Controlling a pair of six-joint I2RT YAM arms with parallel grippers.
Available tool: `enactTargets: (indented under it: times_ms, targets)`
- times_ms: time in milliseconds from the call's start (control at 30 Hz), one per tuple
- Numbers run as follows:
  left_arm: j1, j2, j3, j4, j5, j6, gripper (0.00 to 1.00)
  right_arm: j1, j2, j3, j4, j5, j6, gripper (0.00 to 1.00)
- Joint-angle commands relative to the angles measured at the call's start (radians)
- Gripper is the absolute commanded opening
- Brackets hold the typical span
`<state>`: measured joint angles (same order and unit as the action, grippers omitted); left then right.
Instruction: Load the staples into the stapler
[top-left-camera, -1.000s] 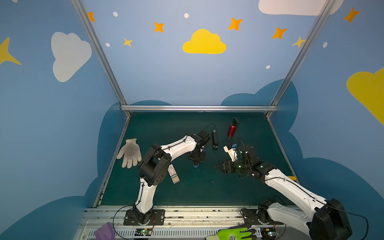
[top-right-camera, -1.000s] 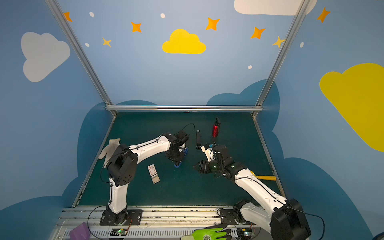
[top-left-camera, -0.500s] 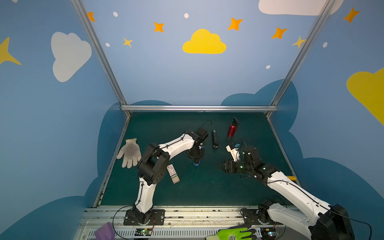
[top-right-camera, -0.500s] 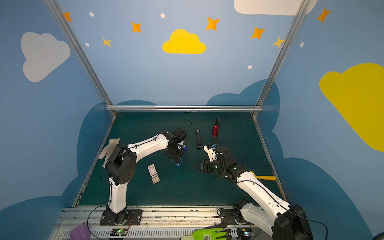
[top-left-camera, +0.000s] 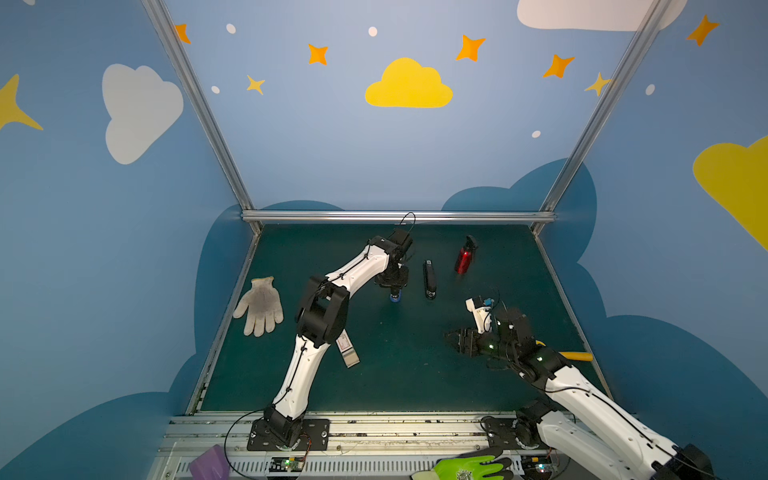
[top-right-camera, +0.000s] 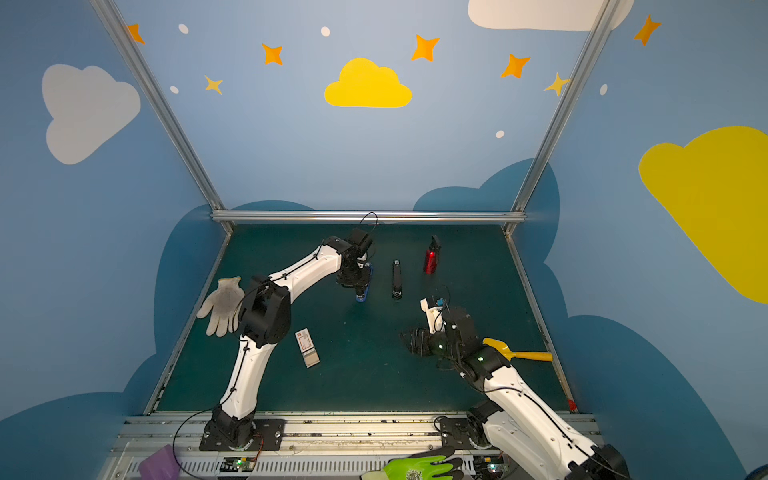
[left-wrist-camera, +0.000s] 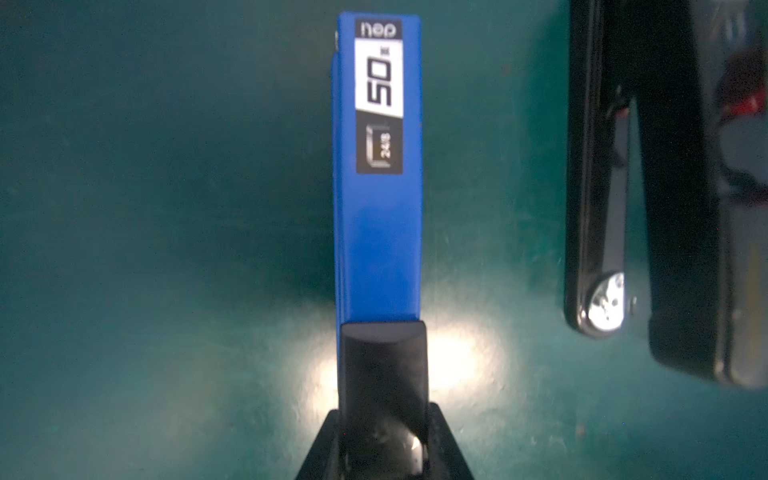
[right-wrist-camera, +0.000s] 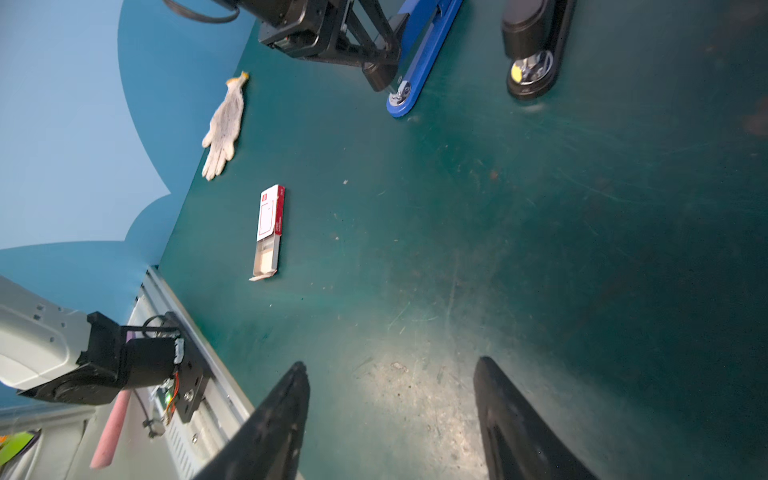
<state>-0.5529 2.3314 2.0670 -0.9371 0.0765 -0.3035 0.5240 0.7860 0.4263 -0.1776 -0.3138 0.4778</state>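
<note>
The blue stapler is clamped by the left hand. The staples box is seen on the counter, well apart from the blue stapler, with its tray pulled partly out. The right hand is held apart and empty. Nothing seems to be loaded yet.

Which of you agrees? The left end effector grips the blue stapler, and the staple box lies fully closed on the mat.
Not quite. The left end effector does grip the blue stapler, and the staple box does lie on the mat, but it is not closed: the right wrist view shows its tan tray slid partly out.
</note>
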Motion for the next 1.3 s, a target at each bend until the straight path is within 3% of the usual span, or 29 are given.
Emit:
enactTargets:
  times_ms: [0,167,333,367,467,500,533,967,1267]
  targets:
    - [0.005,0.05,0.084,-0.072,-0.018,0.007,0.12,-0.006,-0.061,-0.031,0.062,0.054,0.021,0.65]
    - [0.005,0.021,0.069,-0.066,-0.02,0.002,0.33,-0.007,-0.052,-0.02,0.033,0.057,0.013,0.65]
    - [0.005,-0.114,-0.071,0.015,-0.021,-0.02,0.58,-0.007,0.0,-0.01,0.071,0.044,0.006,0.67]
    - [0.005,-0.143,-0.099,0.025,-0.024,-0.024,1.0,-0.007,0.017,0.0,0.075,0.04,0.003,0.69]
    - [0.005,-0.224,-0.181,0.062,-0.03,-0.03,1.0,-0.007,0.072,0.032,0.08,0.041,-0.008,0.74]
    - [0.004,-0.258,-0.216,0.081,-0.032,-0.034,1.0,-0.007,0.091,0.046,0.082,0.044,-0.012,0.84]
    - [0.005,-0.288,-0.249,0.101,-0.032,-0.036,1.0,-0.007,0.106,0.056,0.085,0.046,-0.017,0.88]
    - [0.043,-0.741,-0.705,0.288,-0.083,-0.066,1.0,-0.016,0.342,0.317,0.061,0.148,-0.111,0.88]
    - [0.169,-1.036,-1.005,0.447,-0.323,-0.042,1.0,-0.087,0.395,0.386,0.094,0.477,-0.205,0.88]
